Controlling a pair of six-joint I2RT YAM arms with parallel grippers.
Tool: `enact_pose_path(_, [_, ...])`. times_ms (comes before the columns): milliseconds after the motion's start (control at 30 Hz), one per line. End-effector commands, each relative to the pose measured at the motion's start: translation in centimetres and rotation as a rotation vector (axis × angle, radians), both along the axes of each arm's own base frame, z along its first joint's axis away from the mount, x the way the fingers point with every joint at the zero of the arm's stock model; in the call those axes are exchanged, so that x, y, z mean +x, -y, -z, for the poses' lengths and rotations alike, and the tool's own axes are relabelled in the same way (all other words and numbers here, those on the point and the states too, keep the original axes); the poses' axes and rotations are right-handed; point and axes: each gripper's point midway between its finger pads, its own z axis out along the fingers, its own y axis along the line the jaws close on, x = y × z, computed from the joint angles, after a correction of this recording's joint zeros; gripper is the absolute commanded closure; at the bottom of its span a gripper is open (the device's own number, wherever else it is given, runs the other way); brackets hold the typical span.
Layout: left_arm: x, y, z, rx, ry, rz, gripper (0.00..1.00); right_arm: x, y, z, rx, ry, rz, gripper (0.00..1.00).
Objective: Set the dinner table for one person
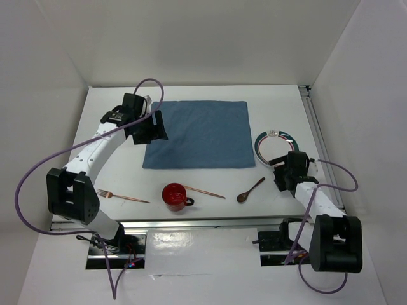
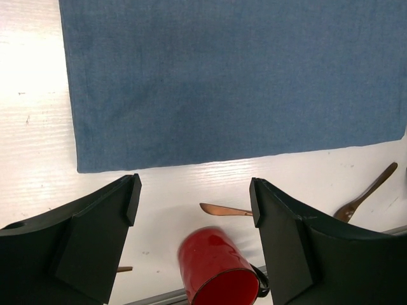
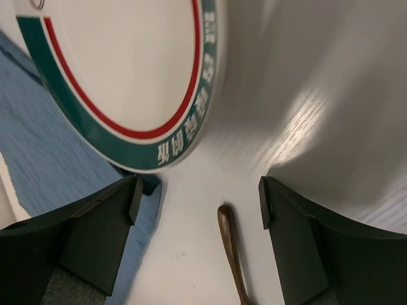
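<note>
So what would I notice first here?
The big blue cloth in the middle of the white table stands out first. Then the bright red cup near the front edge, and the plate with a green and red rim to the cloth's right.

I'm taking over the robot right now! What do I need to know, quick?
Left gripper: jaws open, empty, above the left edge of the blue placemat.
Right gripper: jaws open, empty, beside the plate.
The placemat lies flat mid dinner table. The plate sits right of it, on bare table. The red mug, fork, copper utensil and dark spoon lie along the near edge.
Done: placemat down.
Left: plate onto the placemat, then mug and cutlery around it.
</note>
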Motion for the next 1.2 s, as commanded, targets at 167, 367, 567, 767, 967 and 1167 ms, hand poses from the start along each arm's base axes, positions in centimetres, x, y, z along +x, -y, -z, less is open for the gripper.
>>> enact_pose_path(167, [0.0,0.2,-1.0,-0.013,0.043,0.022,0.13,1.9,3.8,1.1,0.023,0.058,0.217,0.20])
enact_pose_path(367, [0.1,0.2,-0.7,-0.006,0.037,0.029,0.13,2.6,4.8,2.0,0.043,0.072,0.269,0.40])
enact_pose_path(567, [0.1,0.0,-1.1,0.006,0.040,0.031,0.13,3.3,5.5,0.4,0.012,0.092,0.267,0.94])
enact_pose_path(767, [0.4,0.4,-2.8,-0.013,0.066,0.053,0.13,5.6,6.7,-7.0,-0.127,0.247,0.187,1.00])
enact_pose_path(967, [-0.2,-0.8,-4.0,0.019,0.080,-0.016,0.11,10.6,1.5,-14.7,-0.109,0.445,-0.205,1.00])
enact_pose_path(1167, [-1.3,-2.4,-5.1,0.039,0.078,-0.155,0.13,13.4,-6.4,-15.6,-0.080,0.477,-0.511,1.00])
